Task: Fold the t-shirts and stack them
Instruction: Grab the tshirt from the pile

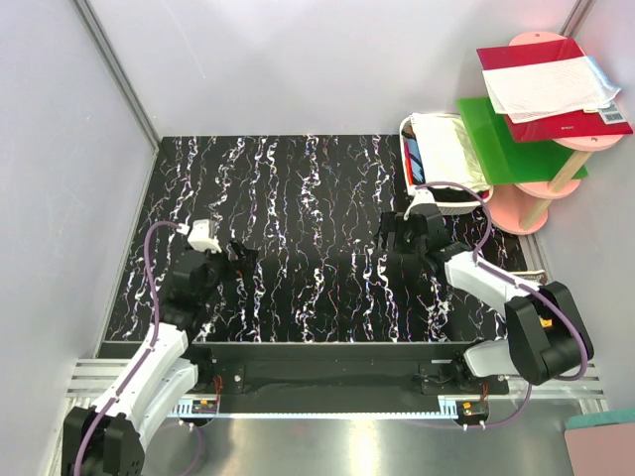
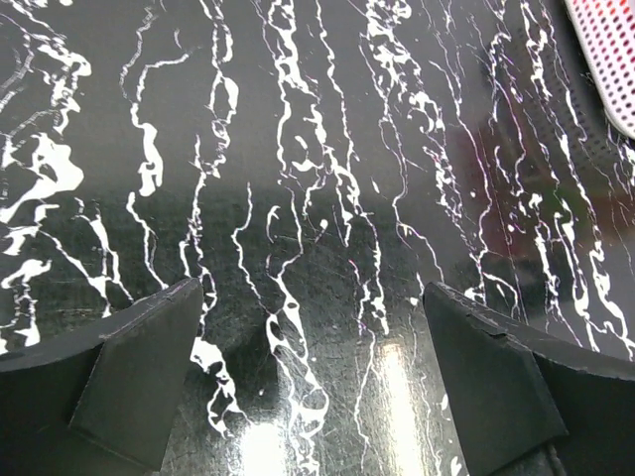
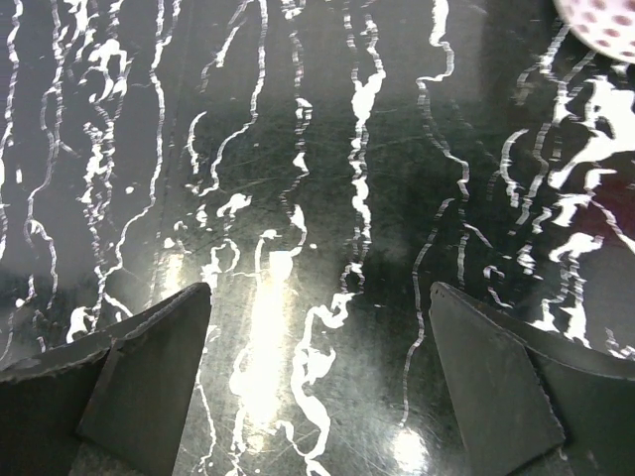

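Bright overhead light glares off the glossy table (image 3: pixel 268 297); pictures sharp.

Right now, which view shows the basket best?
Top external: the whole basket shows, at the table's far right, cloth inside. Left wrist catches only its perforated edge at top right; right wrist only a corner.

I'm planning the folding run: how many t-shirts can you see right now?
At least 3, all in the white basket at the table's far right: a white t-shirt on top and a blue and a red t-shirt peeking out at the basket's left edge. More may be hidden underneath.
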Action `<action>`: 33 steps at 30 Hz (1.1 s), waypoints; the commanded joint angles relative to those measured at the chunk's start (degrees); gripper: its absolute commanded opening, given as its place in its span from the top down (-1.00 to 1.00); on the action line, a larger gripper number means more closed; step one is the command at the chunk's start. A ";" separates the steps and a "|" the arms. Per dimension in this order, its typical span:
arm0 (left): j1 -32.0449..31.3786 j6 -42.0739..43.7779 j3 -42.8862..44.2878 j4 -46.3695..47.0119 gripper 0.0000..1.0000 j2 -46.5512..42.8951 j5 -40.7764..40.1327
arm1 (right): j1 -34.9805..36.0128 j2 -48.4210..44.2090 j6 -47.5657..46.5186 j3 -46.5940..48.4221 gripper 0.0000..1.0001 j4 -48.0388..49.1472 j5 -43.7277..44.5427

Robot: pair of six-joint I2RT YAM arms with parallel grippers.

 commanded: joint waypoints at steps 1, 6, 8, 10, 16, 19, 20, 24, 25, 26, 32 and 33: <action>-0.21 1.52 1.00 2.87 -0.98 -0.35 -2.52 | 0.87 2.59 0.34 3.19 -0.99 2.83 -2.84; -0.21 0.12 2.57 6.11 -0.98 7.19 4.22 | 3.06 10.23 -2.37 13.02 -1.00 -2.88 -8.63; -0.21 0.20 3.45 7.00 -0.97 12.88 7.48 | 4.82 13.75 -4.83 16.02 -0.99 -7.51 -5.40; -0.21 0.64 6.52 5.16 -0.98 16.86 7.86 | 6.40 15.33 -5.98 19.28 -0.99 -9.47 0.20; -0.21 0.47 9.61 1.99 -0.98 22.86 5.92 | 6.85 11.58 -9.14 21.57 -0.99 -10.89 18.84; -0.21 0.38 8.64 2.69 -0.98 21.63 5.39 | 6.77 11.03 -12.12 22.89 -0.99 -10.98 32.46; -0.30 0.29 8.38 2.87 -0.98 21.45 5.22 | 6.42 11.47 -12.57 23.33 -0.99 -10.98 35.28; -0.30 0.20 8.38 2.78 -0.98 21.53 5.39 | 4.05 14.46 -13.19 26.75 -1.00 -10.98 40.84; -0.30 0.20 8.47 2.78 -0.98 21.62 5.39 | 3.78 15.33 -12.84 27.11 -0.99 -10.02 41.20; -0.30 0.20 8.47 2.69 -0.98 21.62 5.48 | 3.34 15.69 -13.19 27.37 -0.99 -9.14 41.20; -0.21 0.11 8.47 2.69 -0.97 21.80 5.57 | 2.11 20.78 -20.48 32.38 -1.00 -2.47 44.89; -0.21 0.11 8.55 2.78 -0.98 21.89 5.65 | 1.67 21.66 -20.92 34.39 -0.99 -2.19 45.33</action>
